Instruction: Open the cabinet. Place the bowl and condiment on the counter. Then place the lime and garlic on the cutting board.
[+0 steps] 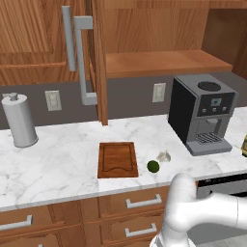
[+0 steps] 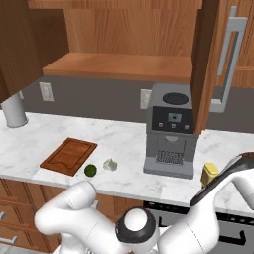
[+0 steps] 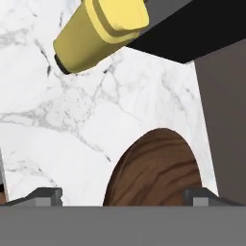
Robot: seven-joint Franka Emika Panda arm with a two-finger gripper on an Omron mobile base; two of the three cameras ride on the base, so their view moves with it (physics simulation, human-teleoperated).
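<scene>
Pincer (image 3: 124, 194) fingers stand apart over the dark brown, grain-streaked wooden bowl (image 3: 156, 170) on the white marble surface (image 3: 72, 120), yellowish condiment (image 3: 98, 31) bottle beside.

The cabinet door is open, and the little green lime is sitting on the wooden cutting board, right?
Not quite. The cabinet door is open, but the lime sits on the white counter, beside the cutting board and near the garlic. The left base view shows it.

Cabinet (image 1: 144, 29): reddish-brown wood, matt. Worktop (image 1: 58, 159): smooth white marble, grey veins. Cutting board (image 1: 117, 159) and bowl (image 3: 156, 170): grained wood. Bottle (image 3: 96, 31): smooth yellow.
</scene>
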